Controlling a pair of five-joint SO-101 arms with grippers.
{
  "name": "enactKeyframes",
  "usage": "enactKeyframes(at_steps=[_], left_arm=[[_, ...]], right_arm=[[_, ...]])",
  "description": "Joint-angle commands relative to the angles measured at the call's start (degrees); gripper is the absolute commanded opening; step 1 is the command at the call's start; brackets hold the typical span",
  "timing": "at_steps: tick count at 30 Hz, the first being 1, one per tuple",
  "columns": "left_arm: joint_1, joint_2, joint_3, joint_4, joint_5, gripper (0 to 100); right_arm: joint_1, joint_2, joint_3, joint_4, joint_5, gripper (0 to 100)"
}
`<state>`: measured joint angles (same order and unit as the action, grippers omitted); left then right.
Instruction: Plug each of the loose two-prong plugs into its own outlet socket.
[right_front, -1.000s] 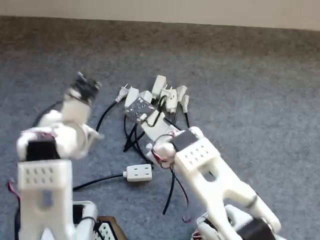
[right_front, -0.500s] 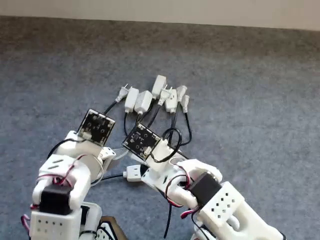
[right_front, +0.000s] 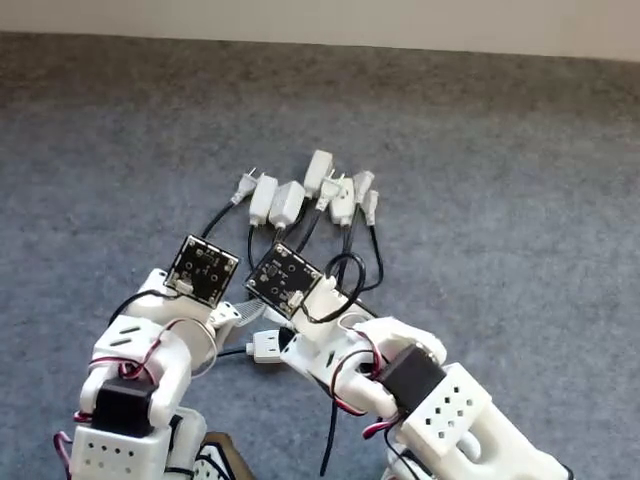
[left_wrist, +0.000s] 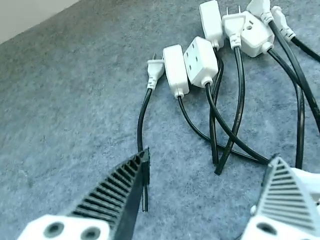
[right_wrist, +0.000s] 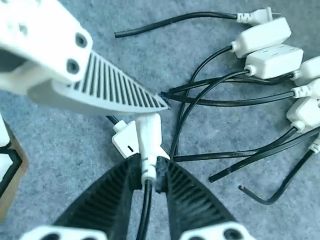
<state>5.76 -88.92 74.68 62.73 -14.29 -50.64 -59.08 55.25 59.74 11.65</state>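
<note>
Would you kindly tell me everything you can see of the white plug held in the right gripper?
The white plug is a slim, smooth, plastic-looking body that narrows at one end, where a black cord leaves it. The right gripper is shut on it, both black ribbed fingers pressing its cord end. It points away from the wrist, low over the grey carpet, above a white socket block, not touching it. Its prongs cannot be made out.

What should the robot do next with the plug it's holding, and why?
Probably the left gripper should come down and pinch the socket to steady it. The right gripper is shut on a plug above that socket, the left gripper is open close by, and the socket lies loose on the carpet, so a push might just slide it.
</note>
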Motion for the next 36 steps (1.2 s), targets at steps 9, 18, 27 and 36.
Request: enactKeyframes(at_steps=[9, 18, 27, 36], left_arm=[[4.1, 0.4, 1.5, -1.1, 0.3, 37], [4.1, 0.4, 2.3, -1.1, 0.2, 37], [5.5, 0.4, 2.5, -0.7, 0.2, 37], [-4.2, 0.5, -3.0, -1.6, 2.1, 37]], right_arm=[[-0.1, 0.0, -4.9, 0.1, -0.8, 0.6], [0.0, 0.0, -5.0, 0.2, -0.8, 0.6], [3.3, 12.0, -15.3, 7.1, -0.7, 0.6], [4.9, 24.9, -25.3, 17.4, -1.1, 0.6]])
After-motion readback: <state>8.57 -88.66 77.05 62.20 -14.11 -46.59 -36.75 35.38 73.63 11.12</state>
